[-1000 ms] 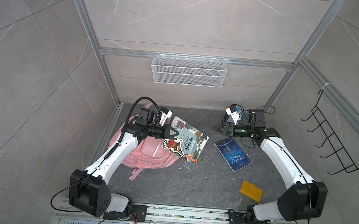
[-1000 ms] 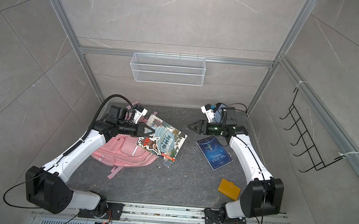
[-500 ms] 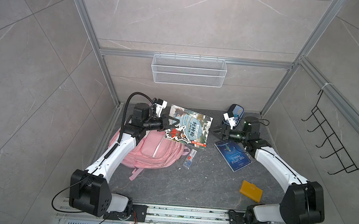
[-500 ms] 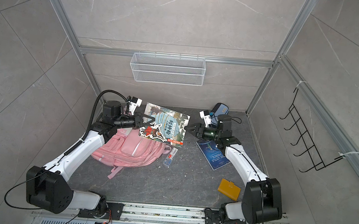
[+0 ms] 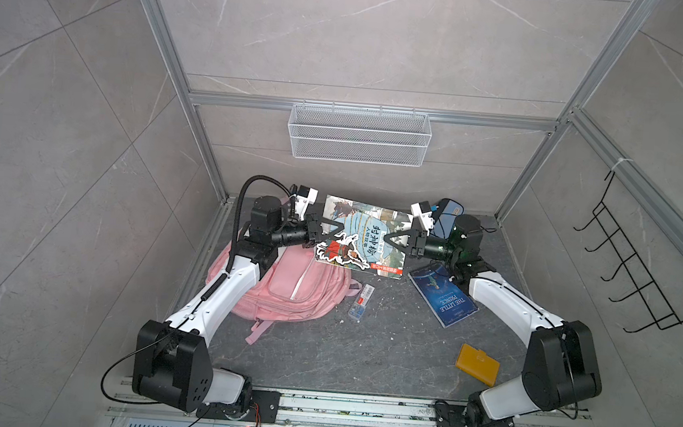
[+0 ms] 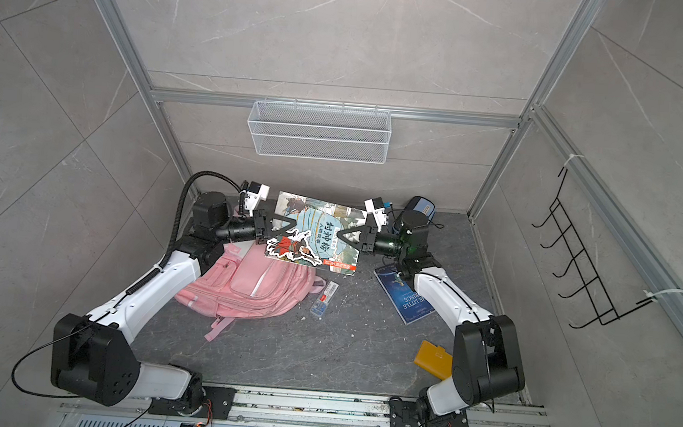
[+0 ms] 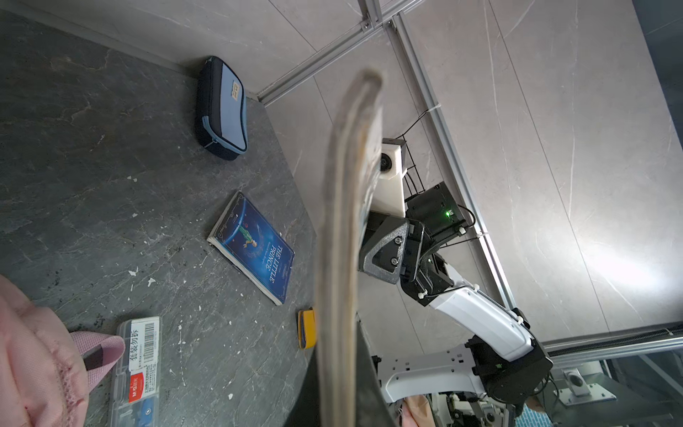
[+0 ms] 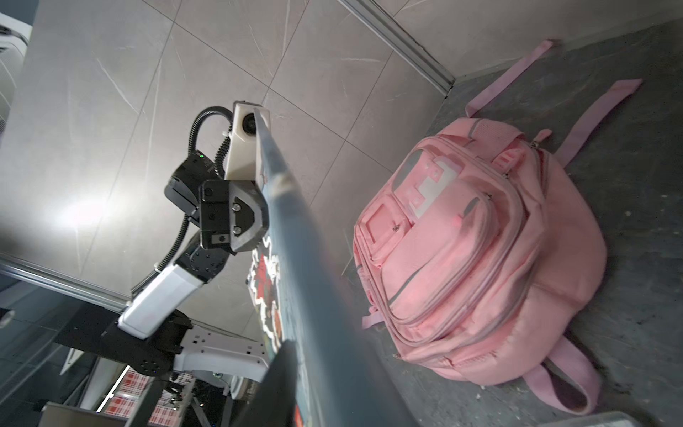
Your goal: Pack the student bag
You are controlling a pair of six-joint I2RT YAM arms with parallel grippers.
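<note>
Currently: illustrated book suspended between both end effectors; student bag flat on the worktop.
Left end effector is clenched on the book's left edge, and right end effector is clenched on the opposite edge, so the book hangs clear of the worktop with its cover facing up. Both wrist views show the book edge-on, running between the jaws. The student bag lies on the left side of the worktop, front pockets upward, partly under the left arm, with one strap trailing toward the near edge; in both top views the book's near-left corner overlaps the bag's right end. A clear plastic box lies just beside the bag. A blue book lies under the right arm, with a yellow case nearer the front and a blue pencil case at the back wall.
</note>
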